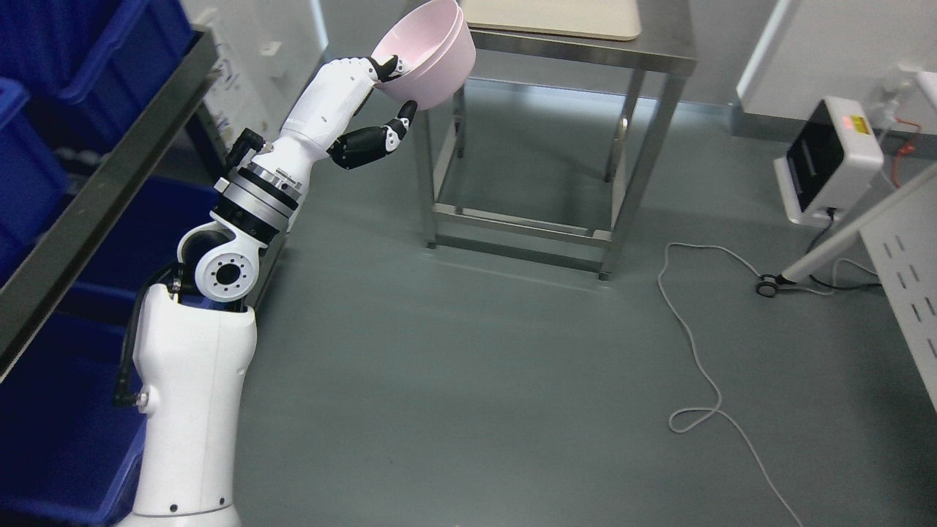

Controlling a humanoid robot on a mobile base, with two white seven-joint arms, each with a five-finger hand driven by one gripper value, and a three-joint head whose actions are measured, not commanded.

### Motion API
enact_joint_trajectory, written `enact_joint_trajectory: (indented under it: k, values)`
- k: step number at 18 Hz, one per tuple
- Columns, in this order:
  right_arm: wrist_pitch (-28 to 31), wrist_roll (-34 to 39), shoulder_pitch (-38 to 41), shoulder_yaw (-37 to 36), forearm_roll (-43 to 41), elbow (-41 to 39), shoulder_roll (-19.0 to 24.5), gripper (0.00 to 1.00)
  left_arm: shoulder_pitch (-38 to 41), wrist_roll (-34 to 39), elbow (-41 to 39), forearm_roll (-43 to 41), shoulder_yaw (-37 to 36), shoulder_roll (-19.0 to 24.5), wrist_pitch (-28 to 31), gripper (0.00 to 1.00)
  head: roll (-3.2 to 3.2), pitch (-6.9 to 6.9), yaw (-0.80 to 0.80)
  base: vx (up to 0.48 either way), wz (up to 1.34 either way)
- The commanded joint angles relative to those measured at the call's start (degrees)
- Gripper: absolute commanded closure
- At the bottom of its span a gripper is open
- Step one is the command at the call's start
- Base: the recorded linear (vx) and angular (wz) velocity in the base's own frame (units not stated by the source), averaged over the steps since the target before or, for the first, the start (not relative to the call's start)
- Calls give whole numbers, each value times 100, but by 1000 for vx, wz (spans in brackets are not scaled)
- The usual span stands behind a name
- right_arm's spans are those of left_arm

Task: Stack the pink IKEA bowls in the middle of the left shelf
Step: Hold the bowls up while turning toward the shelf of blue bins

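Note:
My left arm rises from the lower left and reaches up toward the top middle of the head view. Its hand [392, 91] is shut on a stack of pink bowls [430, 55], fingers over the rim and thumb under the base. The bowls are tilted, with the opening turned up and to the left, and they hang in the air beside the left front corner of a steel table [585, 50]. A dark shelf edge [95, 190] runs along the left side, well away from the bowls. No right arm shows.
Blue bins [44, 66] sit on the left shelf above and below the dark edge. A cream board [556, 18] lies on the steel table. A grey cable [695, 351] trails over the floor; a white device [827, 157] and a wheeled frame [842, 241] stand at the right.

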Motion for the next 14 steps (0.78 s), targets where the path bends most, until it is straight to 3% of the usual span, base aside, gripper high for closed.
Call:
enact_joint_trajectory:
  k: [1,14]
  values:
    - [1,-12,-1,-53,44,0,-100,0,-21,8,-8,-3,115,158,7,93,0,0,0,-322,578]
    - [1,-3,-1,-53,44,0,-100,0,-293,8,-8,-12,62,64,51,93,0,0,0,-227,1091]
